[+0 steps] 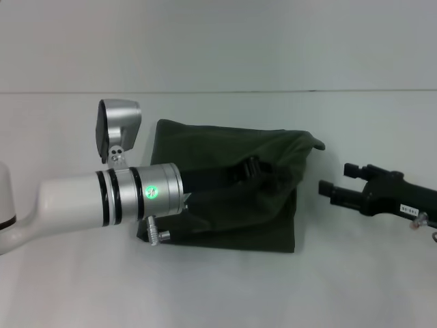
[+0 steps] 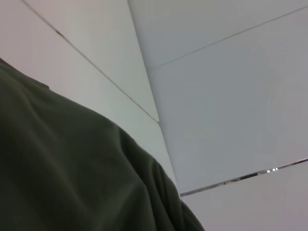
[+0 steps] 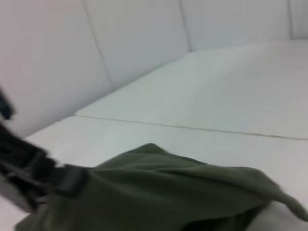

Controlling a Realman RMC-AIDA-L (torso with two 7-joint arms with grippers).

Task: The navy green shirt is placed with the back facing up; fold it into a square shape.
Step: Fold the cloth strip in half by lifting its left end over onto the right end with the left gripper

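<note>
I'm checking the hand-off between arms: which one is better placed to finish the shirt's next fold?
Probably the left. The left gripper is already over the middle of the navy green shirt, its fingers on the cloth. The right gripper sits beside the shirt's edge, apart from it, over the bare table.

Left arm reaching in from the left, white forearm and silver wrist level, left gripper point(image 1: 254, 168) low at mid-scene, black fingers point(image 1: 247, 166) drawn together on a fold of the navy green shirt point(image 1: 225, 198). Right arm entering from the right edge, right gripper point(image 1: 334, 181) hovering off to the side, fingers point(image 1: 340, 193) spread apart, holding nothing.
</note>
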